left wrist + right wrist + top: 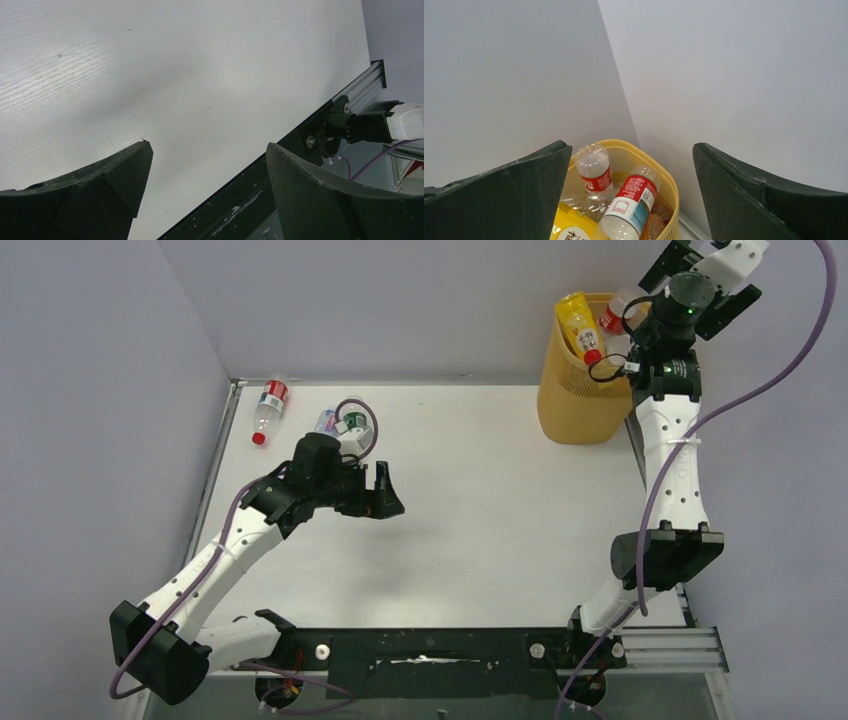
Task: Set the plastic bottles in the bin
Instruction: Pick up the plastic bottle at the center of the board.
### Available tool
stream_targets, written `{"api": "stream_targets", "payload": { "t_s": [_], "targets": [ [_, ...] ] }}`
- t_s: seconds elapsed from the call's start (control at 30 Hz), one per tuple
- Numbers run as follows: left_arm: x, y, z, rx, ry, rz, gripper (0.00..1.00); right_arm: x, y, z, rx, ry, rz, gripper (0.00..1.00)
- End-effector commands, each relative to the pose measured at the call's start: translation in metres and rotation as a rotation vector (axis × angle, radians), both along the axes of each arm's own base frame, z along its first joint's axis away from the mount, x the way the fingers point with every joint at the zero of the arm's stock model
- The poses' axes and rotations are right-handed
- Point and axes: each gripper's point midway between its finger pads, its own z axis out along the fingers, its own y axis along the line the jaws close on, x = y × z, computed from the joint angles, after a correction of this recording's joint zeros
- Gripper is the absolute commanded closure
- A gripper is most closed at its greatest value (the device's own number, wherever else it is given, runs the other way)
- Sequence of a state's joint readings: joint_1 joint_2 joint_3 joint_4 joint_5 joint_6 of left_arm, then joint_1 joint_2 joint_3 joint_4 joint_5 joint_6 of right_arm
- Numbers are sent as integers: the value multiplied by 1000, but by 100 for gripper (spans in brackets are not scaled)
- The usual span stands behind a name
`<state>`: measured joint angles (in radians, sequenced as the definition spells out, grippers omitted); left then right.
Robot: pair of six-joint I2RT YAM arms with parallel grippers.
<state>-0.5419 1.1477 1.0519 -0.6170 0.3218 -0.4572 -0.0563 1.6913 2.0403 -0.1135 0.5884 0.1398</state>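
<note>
1. White tabletop (480, 540) is being left bare across its middle. The work still to be done is judged to lie at the far-left corner, well apart from the bin.
2. At the far-right corner the bin (580, 405) is being kept close to the wall and is already being crowded. A yellow bottle (579, 325) and a clear red-labelled bottle (614, 315) are being seen poking above its rim. Further bottles are best being released from over the middle of the mouth, so that none is being bounced off those tops.
3. High above the bin, the right gripper (631, 145) is being held with its jaws spread wide and nothing between them. Its release is judged done, and this arm is best being drawn aside so that the mouth is being left free.
4. Over bare table, the left gripper (209, 145) is being held with its jaws equally wide and empty. It is being judged the one for the next pick, being far nearer the loose bottles. Whether it can be carried as far as the bin cannot be told.
5. Near the far-left table edge a clear bottle with a red label (268, 405) is being seen lying on its side. Two bottles, one with a blue label and one with a green label (340, 422), are being partly hidden just beyond the left wrist, under a purple cable (358, 405). Each is best being gripped across its body at the label, jaws crosswise to its length, since a round bottle is being judged likely to roll.
</note>
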Motion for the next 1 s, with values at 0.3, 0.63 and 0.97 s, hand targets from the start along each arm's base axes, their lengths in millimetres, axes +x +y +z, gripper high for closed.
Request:
{"api": "stream_targets", "payload": {
  "t_s": [0.3, 0.63, 0.97],
  "targets": [
    [14, 4, 7, -8, -35, 94, 14, -14, 57, 10, 59, 77, 345, 2],
    [63, 45, -30, 134, 10, 304, 14, -57, 171, -27, 73, 212, 662, 2],
    [138, 100, -59, 312, -31, 503, 20, -119, 219, -91, 196, 334, 820, 6]
  ]
}}
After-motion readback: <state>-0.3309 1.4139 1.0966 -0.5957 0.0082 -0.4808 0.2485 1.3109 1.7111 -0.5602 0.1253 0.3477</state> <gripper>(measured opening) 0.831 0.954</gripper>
